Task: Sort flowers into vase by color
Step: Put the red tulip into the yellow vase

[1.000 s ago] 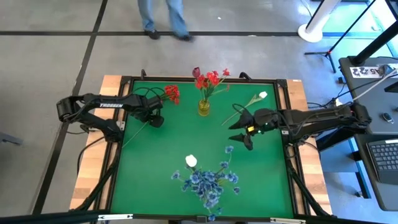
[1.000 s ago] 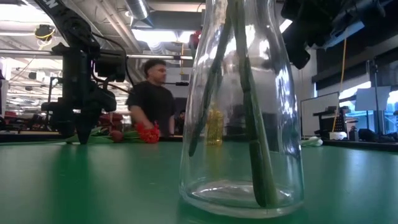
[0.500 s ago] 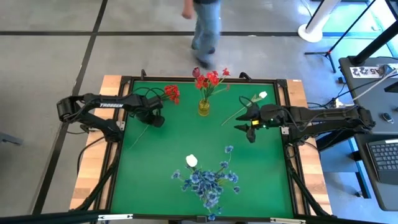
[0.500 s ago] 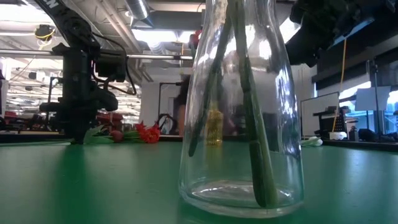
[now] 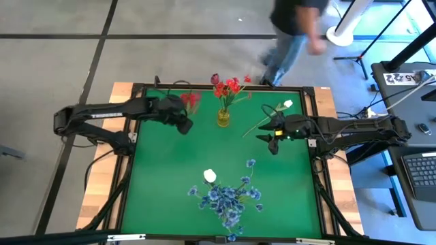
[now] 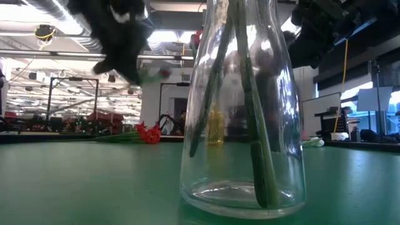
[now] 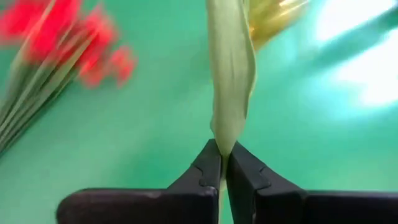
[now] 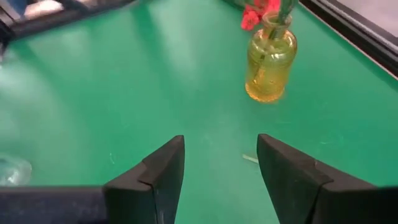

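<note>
Overhead, a person (image 5: 293, 27) passes beyond the green table (image 5: 170, 184); a clear vase (image 6: 242, 106) of blue sprays (image 5: 228, 199) stands near its front edge; the left gripper (image 7: 222, 163) is pinched shut on a pale green leaf (image 7: 231, 68) beside red flowers (image 7: 56, 37); the right gripper (image 8: 219, 163), part open and empty, hovers near the yellow vase (image 8: 270, 59).

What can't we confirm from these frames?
- Left end effector, left wrist view: shut on a leaf; its bloom is cut off by the frame edge, colour unknown.
- High view: the left arm hides the grip.
- Low view: clear vase mouth cropped, blooms unseen.
- Right end effector open; white flower outside its wrist view.
</note>
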`<action>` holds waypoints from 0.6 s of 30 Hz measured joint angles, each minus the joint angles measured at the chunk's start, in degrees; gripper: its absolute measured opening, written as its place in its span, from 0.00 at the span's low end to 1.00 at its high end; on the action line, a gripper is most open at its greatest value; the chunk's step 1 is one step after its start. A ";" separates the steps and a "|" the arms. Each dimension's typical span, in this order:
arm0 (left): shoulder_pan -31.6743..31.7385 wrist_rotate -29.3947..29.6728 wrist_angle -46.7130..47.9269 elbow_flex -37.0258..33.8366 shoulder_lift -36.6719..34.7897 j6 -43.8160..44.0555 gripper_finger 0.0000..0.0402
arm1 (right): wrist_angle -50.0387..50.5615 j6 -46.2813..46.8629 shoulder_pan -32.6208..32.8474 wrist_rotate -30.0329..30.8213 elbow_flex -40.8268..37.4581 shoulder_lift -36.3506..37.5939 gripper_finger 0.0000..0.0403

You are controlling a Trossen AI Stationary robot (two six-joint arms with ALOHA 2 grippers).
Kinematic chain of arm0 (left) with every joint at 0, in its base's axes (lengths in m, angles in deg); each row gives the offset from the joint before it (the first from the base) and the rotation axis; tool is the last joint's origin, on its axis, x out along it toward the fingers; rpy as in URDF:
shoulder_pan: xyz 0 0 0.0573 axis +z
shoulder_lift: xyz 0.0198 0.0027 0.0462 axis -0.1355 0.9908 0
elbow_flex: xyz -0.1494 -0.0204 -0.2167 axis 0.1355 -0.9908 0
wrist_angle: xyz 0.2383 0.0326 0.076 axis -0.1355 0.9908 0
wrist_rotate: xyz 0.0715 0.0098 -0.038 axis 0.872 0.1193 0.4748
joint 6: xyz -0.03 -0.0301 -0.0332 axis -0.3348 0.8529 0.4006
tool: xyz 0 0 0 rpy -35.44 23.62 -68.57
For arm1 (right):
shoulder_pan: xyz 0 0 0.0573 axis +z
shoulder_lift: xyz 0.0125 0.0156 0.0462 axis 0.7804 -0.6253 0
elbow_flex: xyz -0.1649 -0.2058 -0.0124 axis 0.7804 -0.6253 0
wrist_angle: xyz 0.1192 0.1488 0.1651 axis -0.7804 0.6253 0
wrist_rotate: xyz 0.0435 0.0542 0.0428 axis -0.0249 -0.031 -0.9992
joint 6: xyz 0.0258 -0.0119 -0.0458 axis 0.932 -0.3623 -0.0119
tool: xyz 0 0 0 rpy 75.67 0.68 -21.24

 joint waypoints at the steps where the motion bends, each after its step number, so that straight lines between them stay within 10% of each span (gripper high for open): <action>1: -0.91 -0.03 -2.01 0.65 -0.83 -1.31 0.01 | -3.74 0.06 0.00 -1.60 -1.16 0.03 0.49; 6: -4.54 0.28 -14.69 1.50 -4.85 -8.74 0.01 | -19.87 -0.16 0.04 -13.26 -8.45 0.11 0.49; 18: -5.09 -0.85 -41.89 1.49 -4.30 -26.40 0.01 | -36.33 -1.85 -0.02 -12.36 -18.43 0.37 0.49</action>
